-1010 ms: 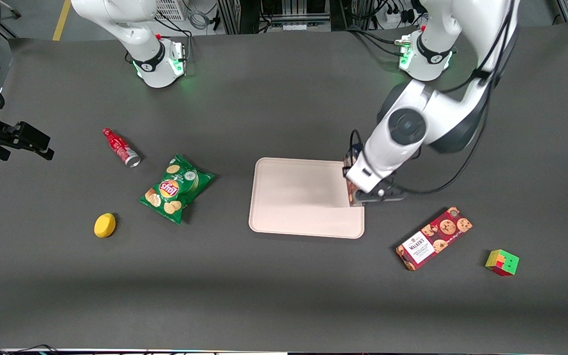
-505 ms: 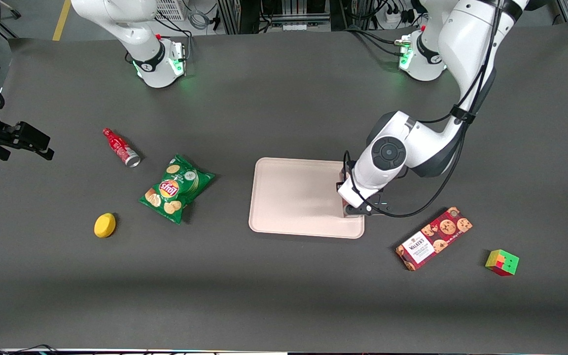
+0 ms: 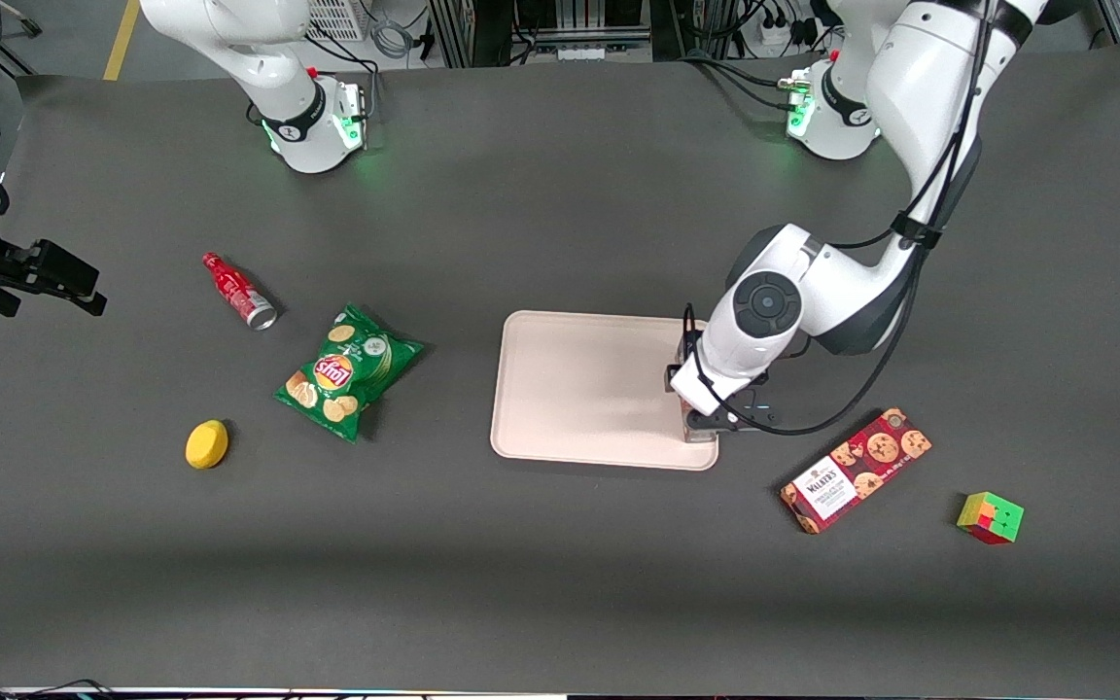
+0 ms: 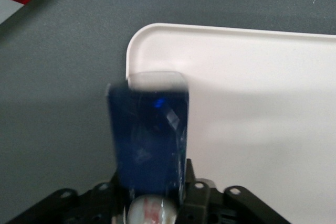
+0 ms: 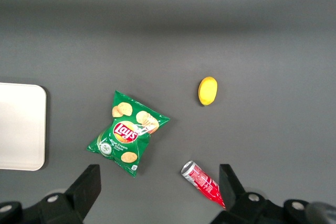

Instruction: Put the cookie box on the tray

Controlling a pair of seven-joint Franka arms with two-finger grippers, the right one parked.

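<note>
On the counter (image 3: 560, 583) nearest us we see a red box (image 3: 856, 470) beside the tray (image 3: 579, 389). Farther back, our pincer (image 3: 699, 428) grips the cookie box (image 4: 148, 135) upright over the tray's corner nearest the working arm; the tray holds nothing else.

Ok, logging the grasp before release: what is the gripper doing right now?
Gripper: shut on the cookie box, holding it over the corner of the tray nearest the red cookie box.
</note>
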